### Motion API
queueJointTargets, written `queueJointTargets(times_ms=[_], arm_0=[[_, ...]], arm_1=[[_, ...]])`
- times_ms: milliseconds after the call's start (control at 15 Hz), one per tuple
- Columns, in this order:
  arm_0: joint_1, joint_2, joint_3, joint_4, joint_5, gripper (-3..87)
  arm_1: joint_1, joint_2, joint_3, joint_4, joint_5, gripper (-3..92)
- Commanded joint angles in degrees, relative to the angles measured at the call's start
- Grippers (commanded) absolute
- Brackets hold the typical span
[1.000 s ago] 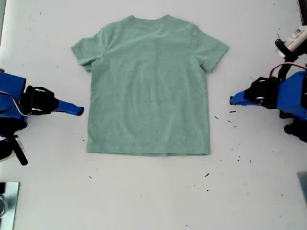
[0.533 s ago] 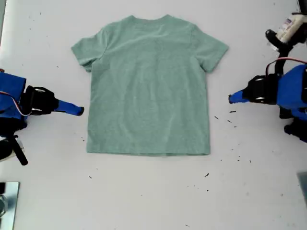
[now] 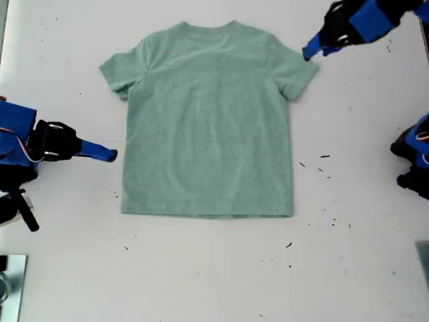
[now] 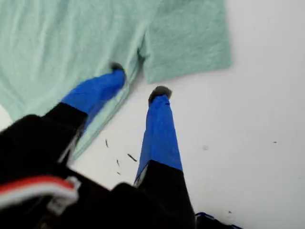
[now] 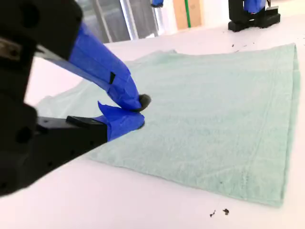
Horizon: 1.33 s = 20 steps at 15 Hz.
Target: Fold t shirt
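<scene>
t shirt (image 3: pixel 208 121): pale sage green, heathered, plain
gripper fingertips (image 4: pixel 159 129): blue tape, black tips
table (image 3: pixel 201 268): white, dark specks

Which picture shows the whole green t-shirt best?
The exterior view: the t shirt lies flat, whole, both sleeves and neckline visible. The first wrist view shows only one sleeve and a side edge beneath my first gripper. The second wrist view shows its lower part, low and slanted.

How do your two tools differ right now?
My first tool is open, over the t shirt by its sleeve at the exterior view's upper right. My second tool is shut and empty, beside the shirt's side edge at that view's left. Both have blue-taped fingers, and neither grips the shirt.
</scene>
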State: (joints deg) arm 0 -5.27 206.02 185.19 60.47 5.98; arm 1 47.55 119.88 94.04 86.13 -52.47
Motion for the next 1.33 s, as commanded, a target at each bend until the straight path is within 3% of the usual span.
queueJointTargets(times_ms=[0,200,467,600,667,800,1067,1267], arm_0=[[0.88,0.53,0.44,-1.23,0.53,-0.1],[0.70,0.53,0.44,-1.23,0.53,-0.1],[0.70,0.53,0.44,-1.23,0.53,-0.1],[0.70,0.53,0.44,-1.23,0.53,-0.1],[0.70,0.53,0.44,-1.23,0.53,-0.1],[0.88,0.44,0.53,-1.32,0.53,-0.1],[1.32,0.35,0.53,-1.32,0.44,-0.1],[1.41,0.35,0.53,-1.32,0.44,-0.1]], arm_1=[[4.48,-1.23,-4.75,0.53,-5.45,37.0],[8.44,-4.31,3.34,-7.21,-8.79,37.9],[10.02,-14.06,15.38,-25.66,-10.20,37.3],[10.72,-21.18,18.46,-33.93,-11.25,32.7],[11.34,-25.22,17.93,-35.42,-11.87,25.2],[11.43,-29.62,15.91,-35.16,-14.06,1.6],[8.70,-28.12,2.02,-17.67,-14.85,-2.7],[2.29,-28.39,-14.41,-4.39,-10.72,-2.9]])
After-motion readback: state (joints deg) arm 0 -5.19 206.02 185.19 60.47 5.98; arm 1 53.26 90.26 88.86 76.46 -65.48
